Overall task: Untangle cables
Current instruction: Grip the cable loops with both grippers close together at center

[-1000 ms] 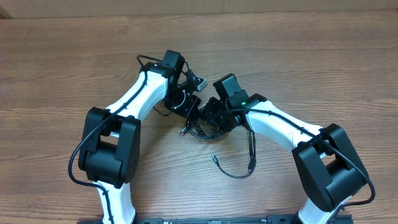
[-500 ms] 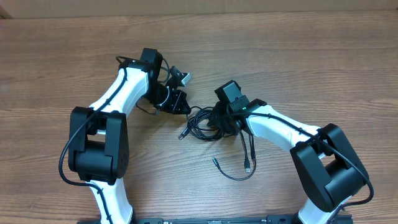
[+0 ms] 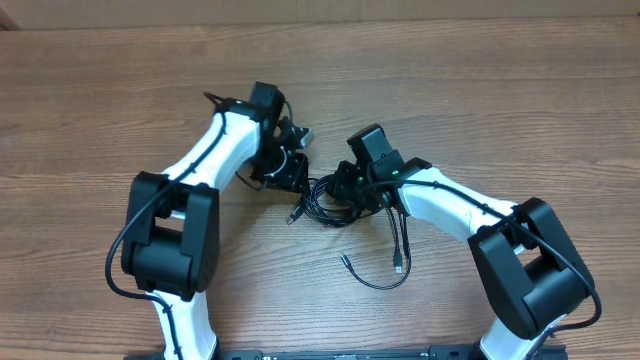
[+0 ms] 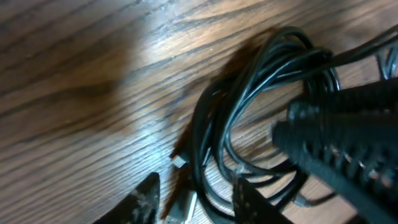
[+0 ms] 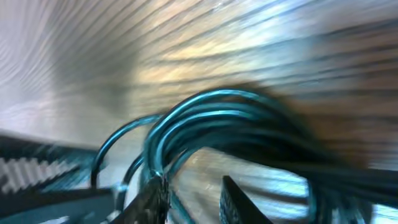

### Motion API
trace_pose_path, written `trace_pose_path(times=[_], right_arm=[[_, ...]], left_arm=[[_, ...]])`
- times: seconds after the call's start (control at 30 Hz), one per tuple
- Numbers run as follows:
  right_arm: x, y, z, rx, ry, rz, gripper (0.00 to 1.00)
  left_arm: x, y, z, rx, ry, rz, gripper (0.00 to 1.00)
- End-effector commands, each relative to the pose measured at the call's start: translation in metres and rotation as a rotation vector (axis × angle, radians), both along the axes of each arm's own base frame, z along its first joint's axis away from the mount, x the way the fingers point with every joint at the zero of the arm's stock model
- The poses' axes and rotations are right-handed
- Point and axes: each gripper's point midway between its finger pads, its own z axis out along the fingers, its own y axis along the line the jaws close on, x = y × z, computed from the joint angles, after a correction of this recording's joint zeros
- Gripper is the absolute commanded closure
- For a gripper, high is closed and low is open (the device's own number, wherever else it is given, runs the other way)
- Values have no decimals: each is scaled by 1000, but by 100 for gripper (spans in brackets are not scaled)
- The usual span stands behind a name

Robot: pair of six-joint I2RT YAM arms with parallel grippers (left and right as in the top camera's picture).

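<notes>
Two sets of fingers crowd the cables (image 3: 322, 205) on the bench (image 3: 480, 100): we see right fingers (image 5: 154, 198) part open at the coil's right side and left fingers (image 4: 144, 200) parted, straddling strands at its left edge.

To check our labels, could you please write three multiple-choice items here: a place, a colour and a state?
1. Where does the tangled bundle of thin black cables lie? A between the left gripper and right gripper; B at the far edge; C on an arm base.
2. What colour is the grained wooden table? A white; B brown; C green.
3. How do the left gripper's jaws stand? A apart; B pressed together; C out of view.
Answers: A, overhead shows it between them; B, brown grain; A, its wrist view shows a gap.
</notes>
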Motion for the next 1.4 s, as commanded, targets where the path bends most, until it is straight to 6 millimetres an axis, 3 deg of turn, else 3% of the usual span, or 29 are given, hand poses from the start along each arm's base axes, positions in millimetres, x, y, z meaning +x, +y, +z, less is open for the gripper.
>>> trace_pose_path(times=[0.0, 0.2, 0.33, 0.47, 0.67, 0.87, 1.0, 1.37], right_arm=[[8, 5, 36, 173, -24, 104, 70], [1, -32, 26, 149, 85, 70, 68], [-6, -36, 22, 128, 106, 83, 68], [-9, -38, 19, 115, 122, 80, 68], [-11, -36, 19, 116, 124, 86, 66], [-16, -32, 16, 122, 175, 36, 65], [-16, -37, 7, 111, 205, -46, 65], [-10, -30, 9, 137, 169, -44, 65]], left_arm=[[-4, -2, -9, 64, 0, -4, 59], [-5, -7, -24, 99, -2, 83, 59], [-6, -7, -36, 95, -11, 113, 63], [-10, -18, -39, 33, -10, 90, 75], [-14, -45, -23, -160, -4, -4, 96], [-11, -69, 14, -460, -35, -117, 96], [-9, -65, 14, -466, -78, -168, 96], [-19, -68, 9, -474, -119, -275, 96]])
